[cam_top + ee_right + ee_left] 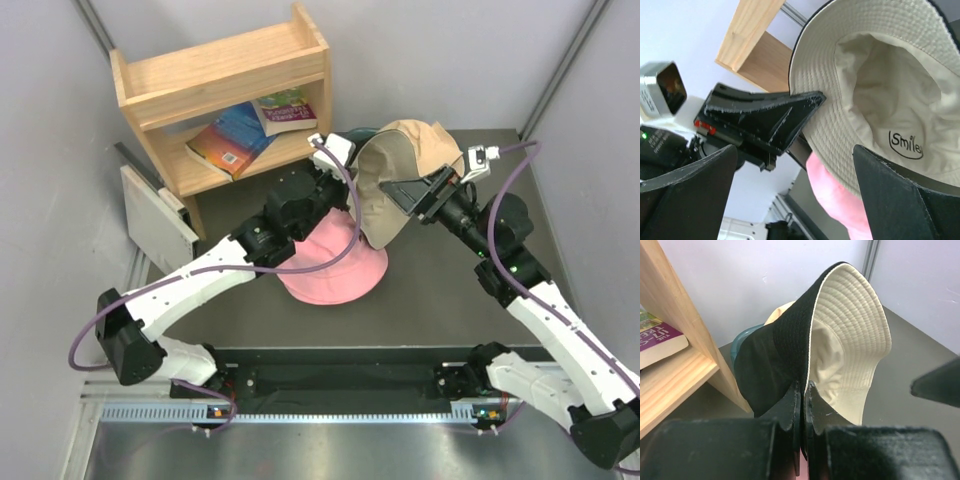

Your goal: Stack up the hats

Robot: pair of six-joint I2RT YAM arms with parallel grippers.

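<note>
My left gripper (803, 387) is shut on the brim of a black hat with a cream lining (850, 330) and holds it up on edge, lining towards the right arm. In the top view this hat (382, 205) stands over the far edge of a pink hat (335, 268) lying flat on the table. My right gripper (420, 195) is open and empty, right in front of the lining (880, 75), which bears a "Smile" label. A tan hat (430, 140) sits behind, over a teal tub (740, 342). The pink hat also shows below the brim in the right wrist view (835, 195).
A wooden shelf (225, 85) holding books (235, 135) stands at the back left, close to my left wrist. A white panel (155, 215) leans beside it. Grey walls close in both sides. The dark table mat (430, 300) ends near the arm bases.
</note>
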